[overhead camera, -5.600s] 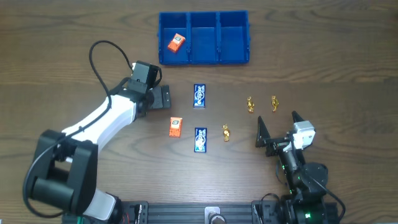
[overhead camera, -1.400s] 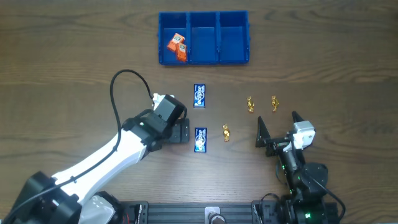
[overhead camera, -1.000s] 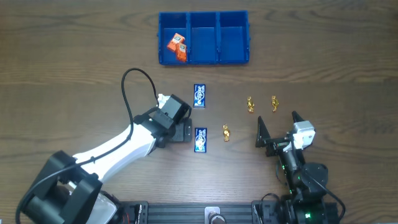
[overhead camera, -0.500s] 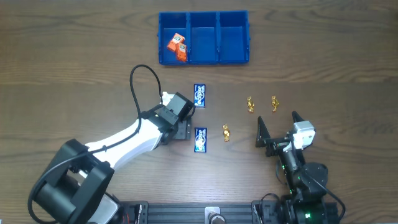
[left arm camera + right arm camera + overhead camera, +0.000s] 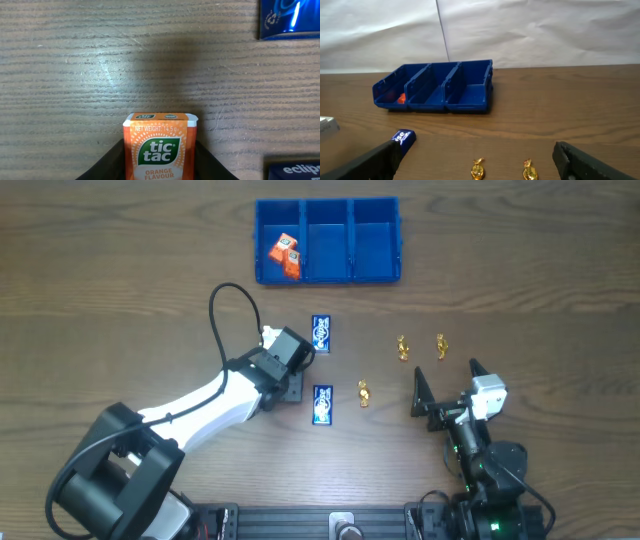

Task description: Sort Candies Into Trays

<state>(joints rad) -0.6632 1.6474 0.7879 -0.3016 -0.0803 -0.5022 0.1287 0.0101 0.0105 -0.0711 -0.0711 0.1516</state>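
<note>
The left gripper (image 5: pixel 291 387) sat low over the wooden table (image 5: pixel 540 280), left of centre. In its wrist view, its two fingers pressed against both sides of an orange mint box (image 5: pixel 160 155), closed to the width of that box, which lay flat between them. At the far side of the table lay the blue three-compartment tray (image 5: pixel 328 278); two more orange boxes (image 5: pixel 284 255) lay in its left compartment. Just to the right of the left gripper lay two blue candy packets: the farther packet (image 5: pixel 320 334) nearer the tray and the nearer packet (image 5: pixel 321 404) close beside the gripper. Further right, three gold-wrapped candies lay apart from each other: one (image 5: pixel 364 392) beside the nearer packet and a pair (image 5: pixel 402 347) (image 5: pixel 440 345) side by side. The right gripper (image 5: pixel 445 375) stood near its base at the right, its fingers spread wide and holding nothing.
</note>
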